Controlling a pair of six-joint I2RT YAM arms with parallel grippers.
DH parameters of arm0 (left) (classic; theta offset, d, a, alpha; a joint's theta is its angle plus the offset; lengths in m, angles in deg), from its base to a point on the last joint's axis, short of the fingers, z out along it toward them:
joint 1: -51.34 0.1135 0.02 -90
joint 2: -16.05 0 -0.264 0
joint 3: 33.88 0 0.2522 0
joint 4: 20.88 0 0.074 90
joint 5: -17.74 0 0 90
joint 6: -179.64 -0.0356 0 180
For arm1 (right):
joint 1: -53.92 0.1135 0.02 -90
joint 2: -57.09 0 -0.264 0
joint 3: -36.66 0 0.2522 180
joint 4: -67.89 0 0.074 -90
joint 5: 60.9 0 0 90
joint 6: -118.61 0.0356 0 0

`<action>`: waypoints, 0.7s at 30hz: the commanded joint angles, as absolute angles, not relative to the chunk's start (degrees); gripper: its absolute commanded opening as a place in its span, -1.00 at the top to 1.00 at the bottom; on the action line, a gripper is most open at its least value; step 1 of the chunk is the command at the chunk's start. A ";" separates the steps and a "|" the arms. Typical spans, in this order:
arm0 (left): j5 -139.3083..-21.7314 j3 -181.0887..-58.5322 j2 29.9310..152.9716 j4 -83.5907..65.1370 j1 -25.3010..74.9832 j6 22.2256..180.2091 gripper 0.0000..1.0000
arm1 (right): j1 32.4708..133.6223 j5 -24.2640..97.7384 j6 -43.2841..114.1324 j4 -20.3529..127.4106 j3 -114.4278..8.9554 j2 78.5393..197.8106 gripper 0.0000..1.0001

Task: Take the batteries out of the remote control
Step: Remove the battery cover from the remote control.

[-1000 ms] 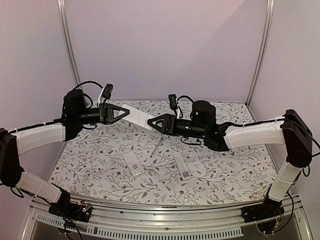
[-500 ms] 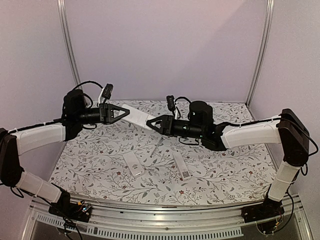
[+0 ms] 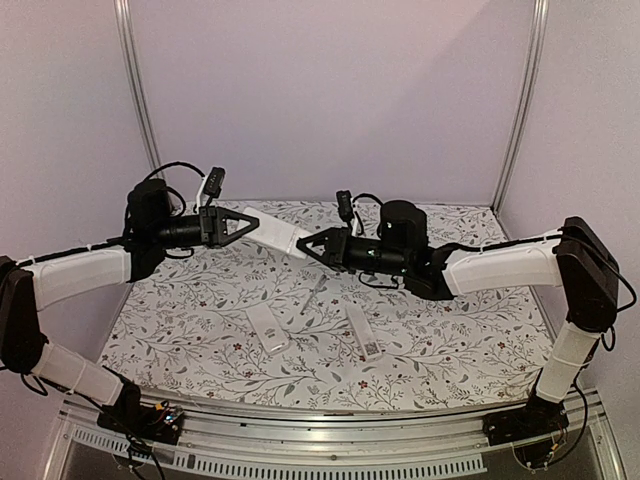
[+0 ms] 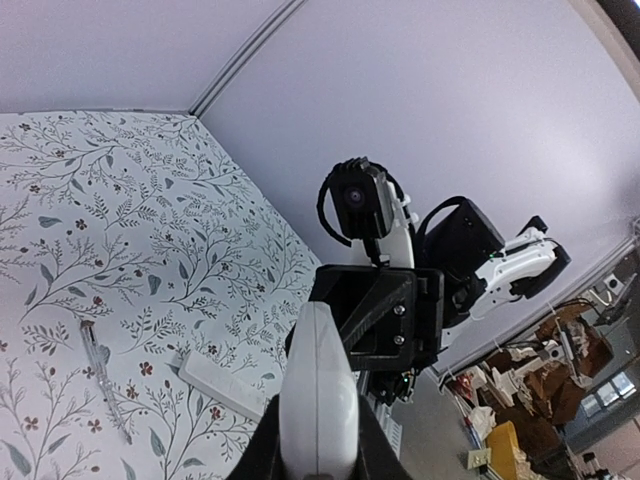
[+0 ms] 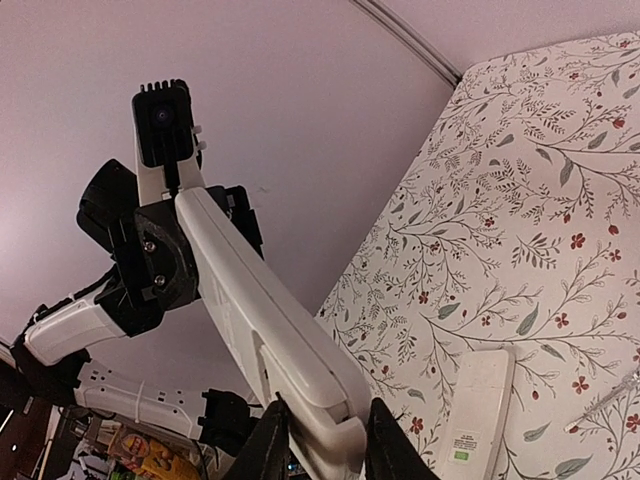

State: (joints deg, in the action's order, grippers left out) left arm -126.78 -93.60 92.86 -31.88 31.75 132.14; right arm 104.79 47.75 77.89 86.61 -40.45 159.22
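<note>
Near edge: short white piece (image 3: pixel 268 328) at 7 o'clock, long white bar (image 3: pixel 362 333) at 5, grey pen-like tool (image 3: pixel 312 297) between them, slightly farther. Mid-air beyond: white remote control (image 3: pixel 280 235), left gripper (image 3: pixel 250 224) clamped on its 10 o'clock end, right gripper (image 3: pixel 305 248) with jaws still closing around its 4 o'clock end. Whether batteries are inside: can't tell.

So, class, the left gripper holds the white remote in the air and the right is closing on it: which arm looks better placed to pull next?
Probably the right. The left gripper clamps one end of the white remote, a steady anchor; the right gripper is still closing on the opposite tip, so it can then draw away.
</note>
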 commanded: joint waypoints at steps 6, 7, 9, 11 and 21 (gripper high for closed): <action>-129.48 -93.09 91.89 -33.97 31.42 131.93 1.00 | 103.50 45.81 78.61 83.18 -39.05 160.37 0.60; -129.41 -93.08 91.89 -33.94 31.42 131.94 1.00 | 103.49 45.71 78.69 83.20 -38.86 160.30 0.61; -129.39 -93.08 91.82 -33.78 31.39 131.92 1.00 | 103.49 45.55 78.77 83.16 -38.74 160.07 0.64; -129.30 -93.10 91.80 -33.69 31.41 131.83 1.00 | 103.49 45.42 78.75 83.17 -38.48 159.87 0.66; -128.73 -93.10 91.82 -33.08 31.30 131.34 1.00 | 103.40 44.68 79.06 82.79 -37.37 158.58 0.75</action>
